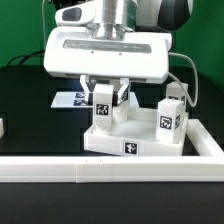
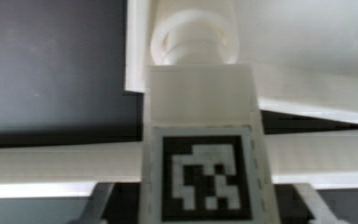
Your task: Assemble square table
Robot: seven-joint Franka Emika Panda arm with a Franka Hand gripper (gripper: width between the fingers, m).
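- The gripper [image 1: 107,97] is clenched on a white tagged leg [image 1: 103,103], held upright.
- That leg hangs over the square tabletop [image 1: 135,140], above its front left corner.
- Another leg [image 1: 169,116] stands upright on the tabletop's far corner.

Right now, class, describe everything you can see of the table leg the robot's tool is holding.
The leg is a short white block, apparently plastic, with a black-and-white tag on its facing side. It stands upright between the fingers of the tool, over a corner of the square table top. The wrist view shows its tagged face and a rounded white end beyond. Whether it is seated in a socket cannot be told.
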